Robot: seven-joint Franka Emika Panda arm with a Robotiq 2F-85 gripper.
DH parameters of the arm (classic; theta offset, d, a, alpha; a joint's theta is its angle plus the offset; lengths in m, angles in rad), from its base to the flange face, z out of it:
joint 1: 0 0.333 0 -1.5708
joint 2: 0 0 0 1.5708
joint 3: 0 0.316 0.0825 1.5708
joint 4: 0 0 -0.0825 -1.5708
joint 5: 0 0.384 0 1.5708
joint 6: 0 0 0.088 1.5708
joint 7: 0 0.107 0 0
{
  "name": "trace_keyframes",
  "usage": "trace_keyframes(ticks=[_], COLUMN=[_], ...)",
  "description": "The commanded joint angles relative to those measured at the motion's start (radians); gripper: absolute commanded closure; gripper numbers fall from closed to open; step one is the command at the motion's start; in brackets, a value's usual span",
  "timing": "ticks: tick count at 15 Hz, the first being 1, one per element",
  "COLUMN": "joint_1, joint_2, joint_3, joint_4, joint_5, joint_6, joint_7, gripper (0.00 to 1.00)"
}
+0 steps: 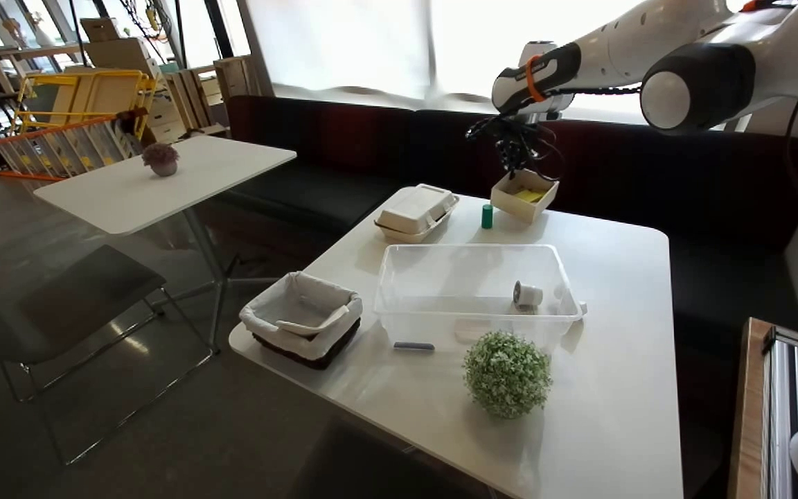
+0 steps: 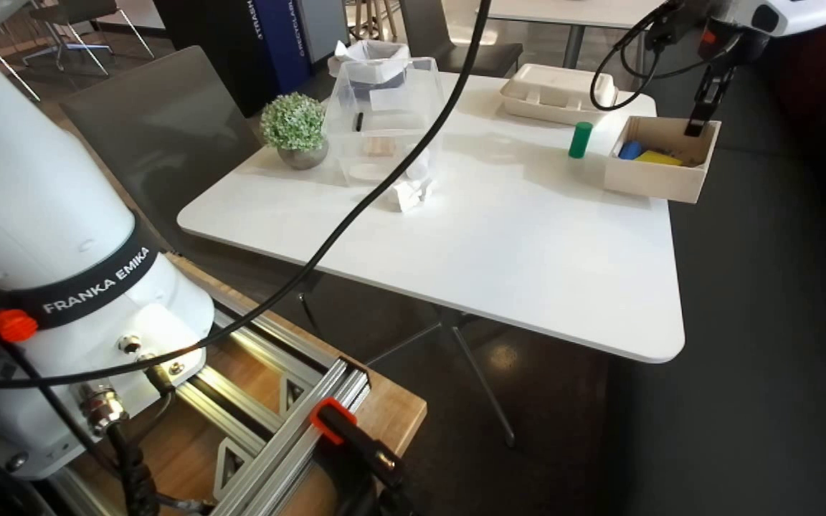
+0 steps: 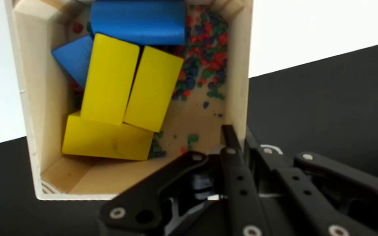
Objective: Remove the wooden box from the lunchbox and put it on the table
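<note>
While the claw [image 3: 238, 131] stands nearly together, pinching a wall of the wooden box [image 2: 653, 180] with one jaw inside and one outside, I log the box as out of the lunchbox [image 1: 440, 274] and at the edge of the counter [image 2: 542, 244]. Step in hand, I judge: setting down. That edge runs below the box, part of which juts over the dark bench [image 2: 764, 308]; whether its base touches I cannot tell. Best method: draw it inward, level, then lower slowly; held by one wall, with yellow blocks [image 3: 110, 78] and blue blocks [image 3: 138, 24] inside, it may twist. The green cylinder [image 2: 580, 140] stands near, so spare that side. Best open room, from where I stand: the bare end away from the clamshell container [image 2: 555, 92]
</note>
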Motion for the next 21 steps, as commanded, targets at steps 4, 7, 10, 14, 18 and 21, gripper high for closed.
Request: trace_keyframes(ticks=[4, 7, 10, 14, 18, 21], joint_1=[-0.024, -0.025, -0.023, -0.022, -0.015, -0.016], joint_2=[0.067, 0.081, 0.099, 0.121, 0.124, 0.127], joint_3=[0.021, 0.026, 0.03, 0.039, 0.034, 0.036], joint_4=[0.116, 0.142, 0.171, 0.203, 0.208, 0.213], joint_5=[-0.011, -0.021, -0.027, -0.032, -0.026, -0.026], joint_6=[-0.113, -0.164, -0.199, -0.234, -0.261, -0.274], joint_7=[0.016, 0.002, -0.006, -0.022, -0.046, -0.072], gripper=[0.98, 0.98, 0.98, 0.98, 0.98, 0.98])
